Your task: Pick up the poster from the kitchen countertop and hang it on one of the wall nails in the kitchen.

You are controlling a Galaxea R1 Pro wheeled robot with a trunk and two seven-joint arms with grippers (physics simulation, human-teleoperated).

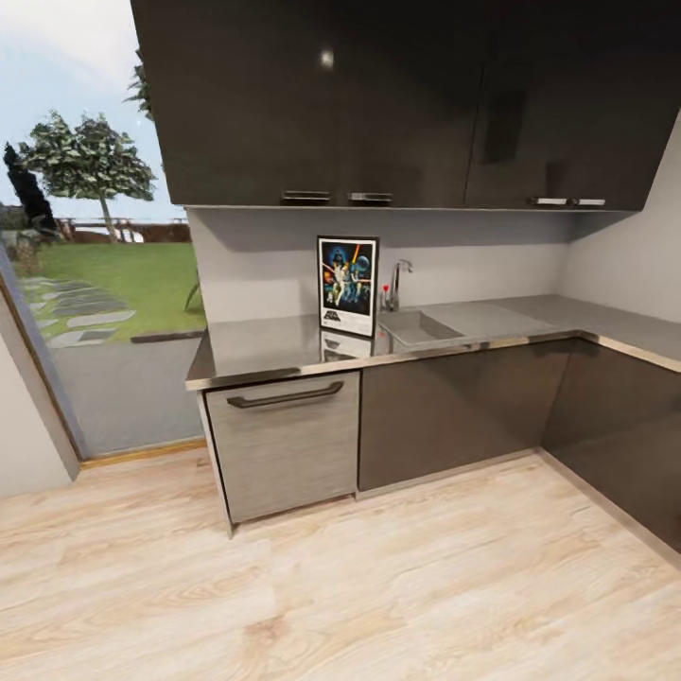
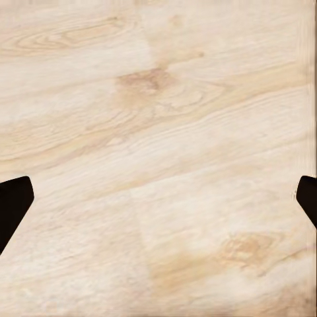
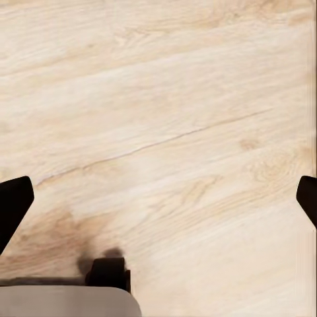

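Note:
The poster [image 1: 347,285] stands upright on the grey kitchen countertop [image 1: 274,345], clear of the back wall just left of the sink [image 1: 418,328] and chrome tap [image 1: 395,283]. Its dark blue picture and white border mirror in the worktop below it. My left gripper [image 2: 158,205] hangs over the wooden floor, open, with a dark fingertip [image 2: 13,201] at each side edge of the left wrist view. My right gripper [image 3: 158,201] is open too, above bare floor, its fingertips [image 3: 14,201] wide apart. No wall nail can be made out.
Dark wall cabinets [image 1: 397,99] hang over the counter. A steel-fronted dishwasher [image 1: 286,440] sits under the poster, dark base cabinets [image 1: 454,407] run right and turn the corner. A big window [image 1: 90,274] stands at left. A part of the robot's base [image 3: 72,297] shows in the right wrist view.

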